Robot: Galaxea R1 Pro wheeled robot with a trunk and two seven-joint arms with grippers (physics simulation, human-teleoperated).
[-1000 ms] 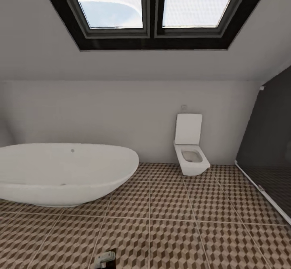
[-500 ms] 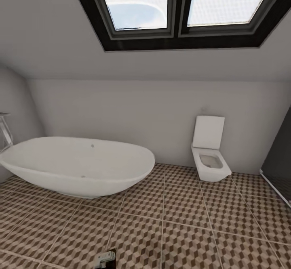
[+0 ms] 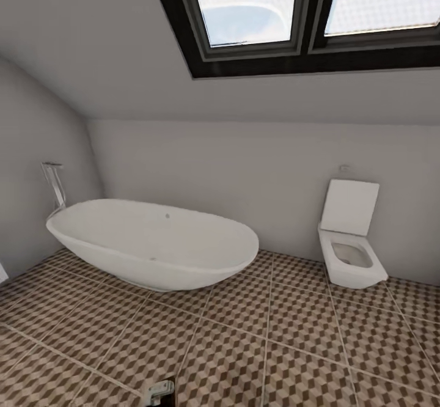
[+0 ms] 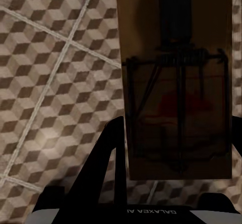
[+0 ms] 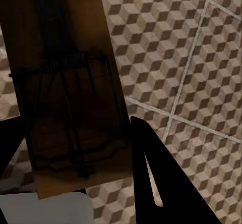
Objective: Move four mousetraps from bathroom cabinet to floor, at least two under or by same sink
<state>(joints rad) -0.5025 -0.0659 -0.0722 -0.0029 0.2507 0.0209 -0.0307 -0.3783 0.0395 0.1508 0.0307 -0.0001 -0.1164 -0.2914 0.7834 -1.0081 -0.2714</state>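
Each arm carries a mousetrap. The left gripper [image 4: 174, 183] is clamped on one mousetrap [image 4: 179, 82], its long axis running straight out along the fingers; the right gripper [image 5: 75, 183] grips another mousetrap [image 5: 68, 93] the same way — both hang above the bathroom floor [image 3: 256, 346]. Ahead stand bathtub [image 3: 153, 242] and toilet [image 3: 351, 254]; the placing spot must be elsewhere, I judge.

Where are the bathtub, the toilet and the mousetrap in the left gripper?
bathtub [image 3: 153, 245]: head view, on its white outer side wall.
toilet [image 3: 353, 255]: head view, on the bowl rim.
mousetrap [image 4: 176, 108]: left wrist view, on the board's middle by the red mark.
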